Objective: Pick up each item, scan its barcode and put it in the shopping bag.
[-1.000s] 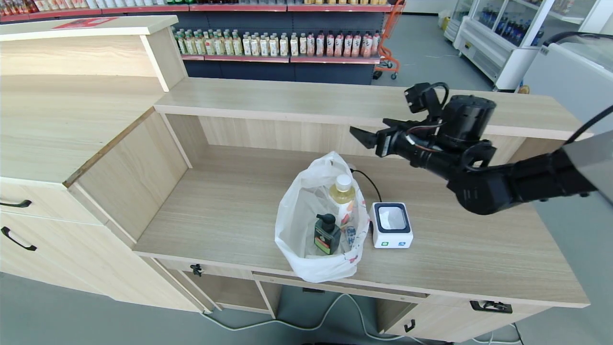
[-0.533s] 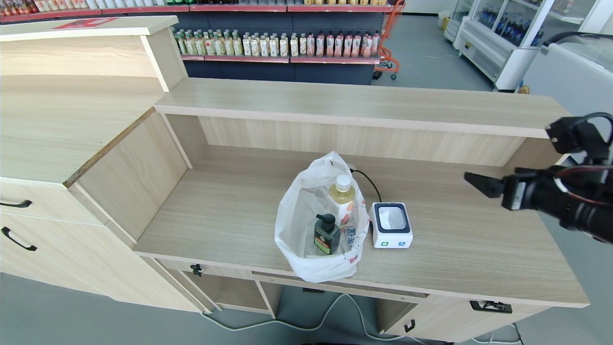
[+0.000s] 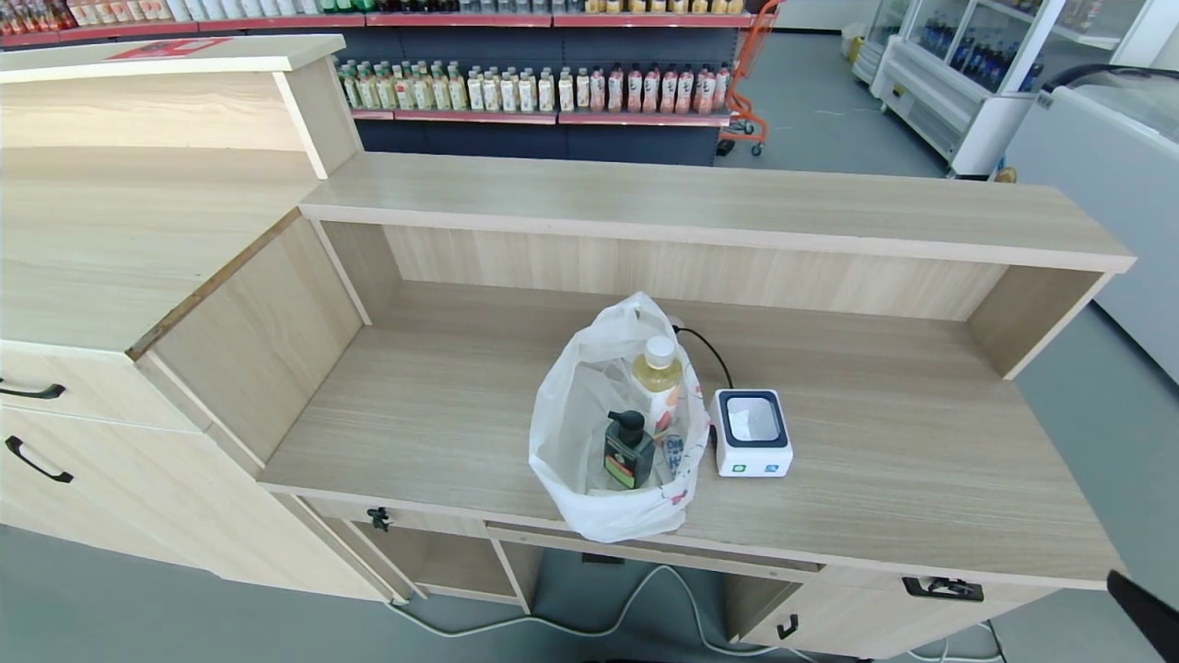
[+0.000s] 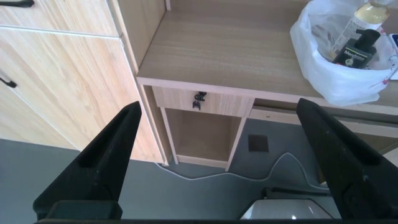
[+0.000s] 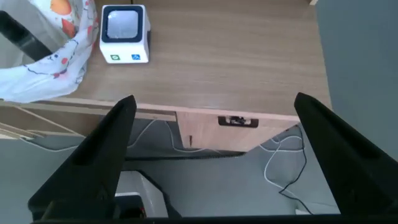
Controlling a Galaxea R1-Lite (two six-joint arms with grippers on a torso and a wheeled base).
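White plastic bag [image 3: 589, 511] stands at the centre of the head view on the wooden counter [image 3: 921, 479], with a pale drink bottle [image 3: 659, 373] and a dark pump bottle [image 3: 629, 451] upright inside it. The scanner [image 3: 752, 431] sits just right of the bag (whether they touch, I cannot tell). With both goods bagged, the job looks to be at its close. Any further move would call for finding another item, lifting it and turning its barcode to the scanner window. Left gripper [image 4: 217, 106] has its fingers [image 4: 99, 168] spread wide, empty and touching nothing. Right gripper [image 5: 214, 98] is likewise released: fingers [image 5: 93, 162] splayed wide, nothing between them.
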